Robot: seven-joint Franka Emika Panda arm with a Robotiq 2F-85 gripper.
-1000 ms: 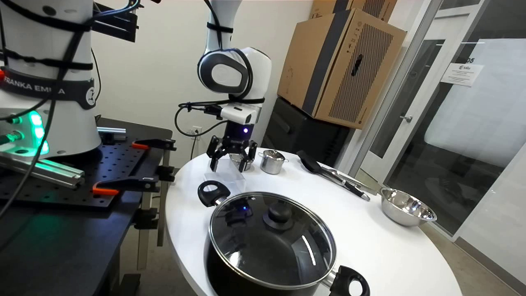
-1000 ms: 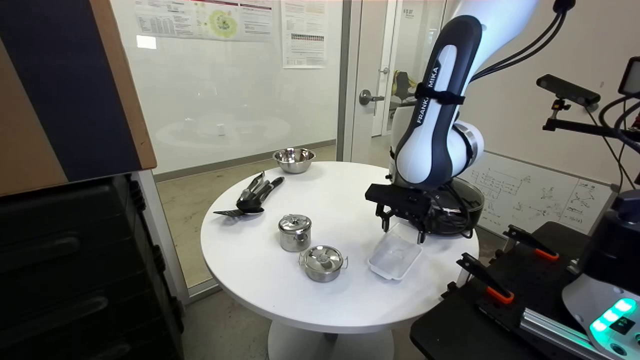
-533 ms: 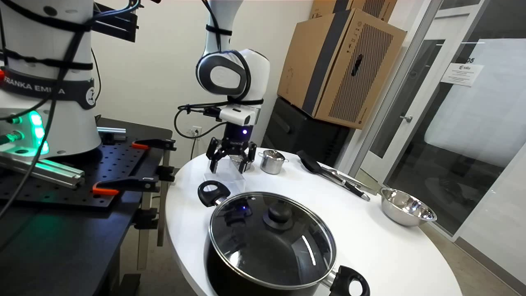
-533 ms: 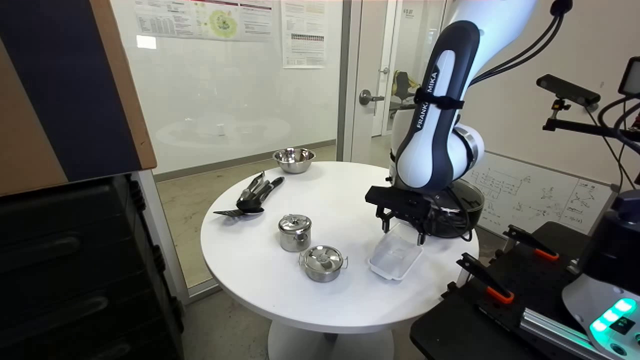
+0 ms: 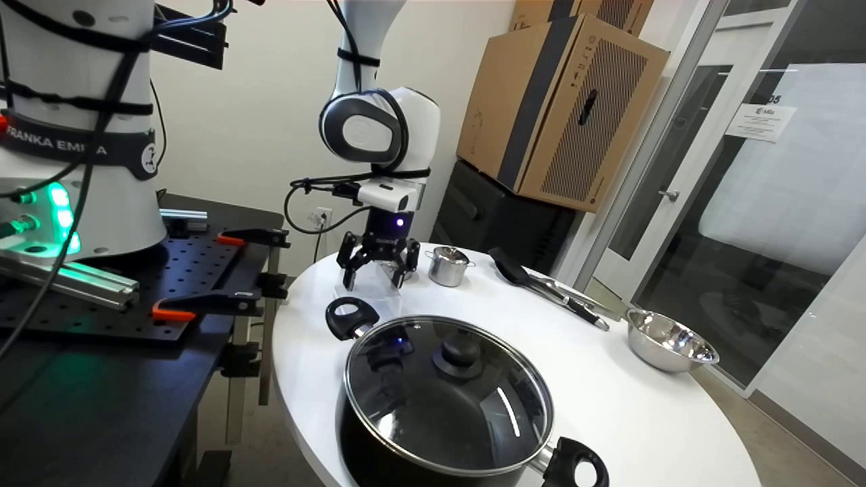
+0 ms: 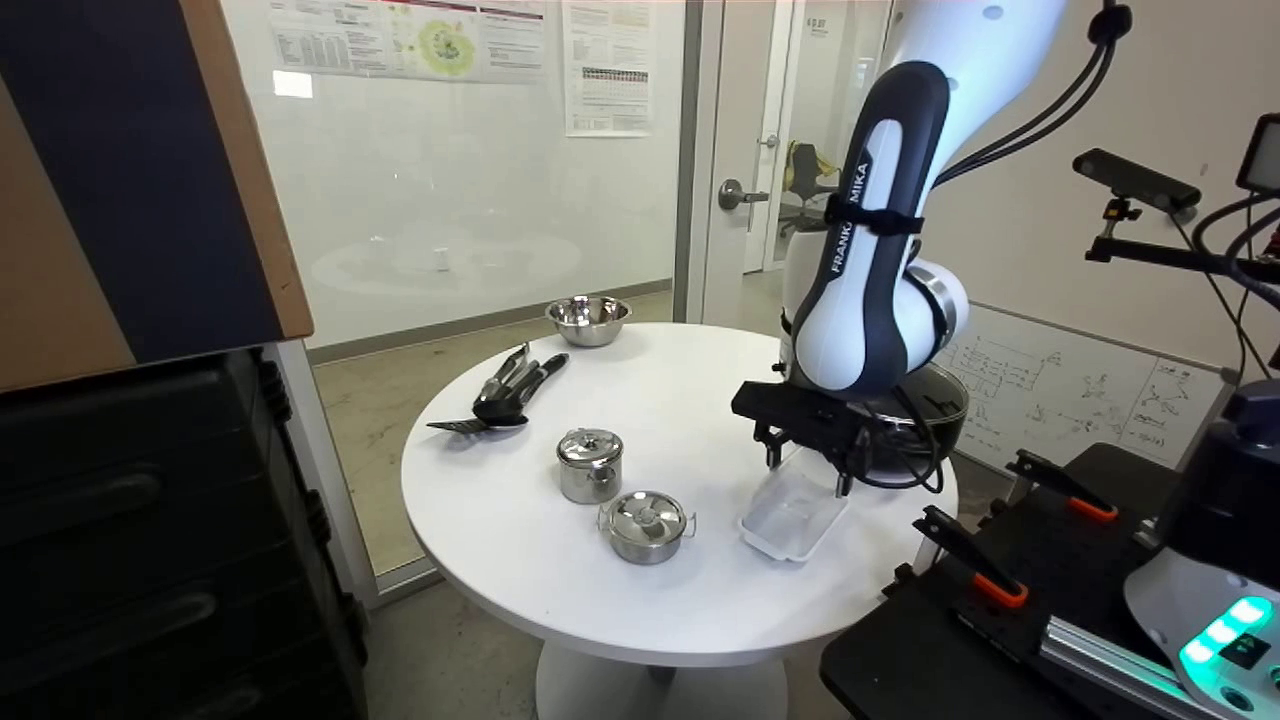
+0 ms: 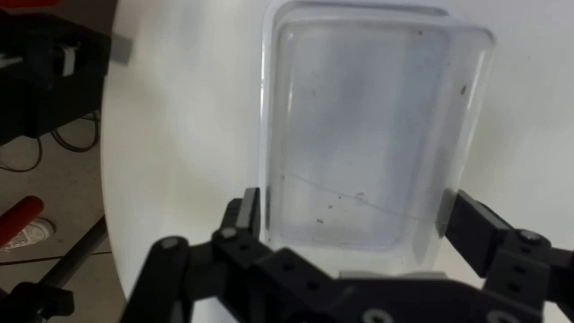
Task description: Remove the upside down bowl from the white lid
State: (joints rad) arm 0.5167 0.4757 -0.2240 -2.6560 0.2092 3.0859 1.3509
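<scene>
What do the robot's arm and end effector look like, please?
The arm is white with rounded joints, dark panels, white FRANKA lettering, black straps and black cables. The end effector is black, with two jointed fingers and a small violet light.

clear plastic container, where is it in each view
In an exterior view: clear plastic container, just below-left of centre.
In an exterior view: container, below-right of centre.
Wrist view: container, upper middle, slightly right.
Shared landmark: the gripper, close to it in every view.
</scene>
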